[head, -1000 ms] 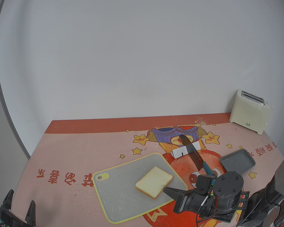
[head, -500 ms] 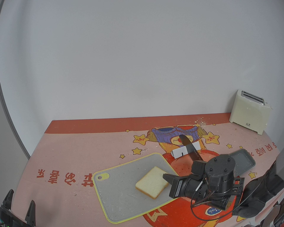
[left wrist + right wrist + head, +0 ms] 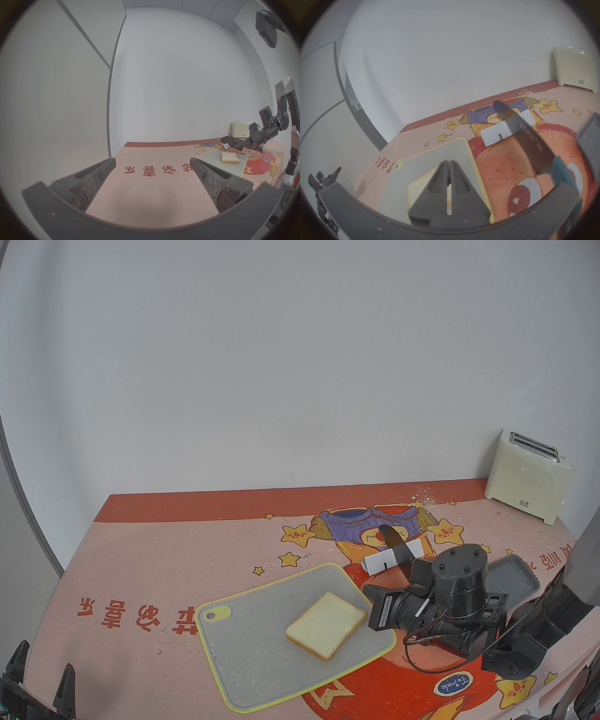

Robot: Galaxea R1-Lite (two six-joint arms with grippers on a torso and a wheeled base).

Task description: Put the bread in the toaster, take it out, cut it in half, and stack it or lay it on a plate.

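Bright, even, diffuse light; shadows beside the toaster (image 3: pixel 529 476) are faint; wall lines left of it bow strongly.

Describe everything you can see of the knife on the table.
The knife has a broad dark blade with a rounded tip and a teal handle. It lies on the printed tablecloth, between the cutting board and the grey tray, with its tip toward the far wall. The blade crosses a small white stand, which seems to prop it up slightly. Nothing grips it.
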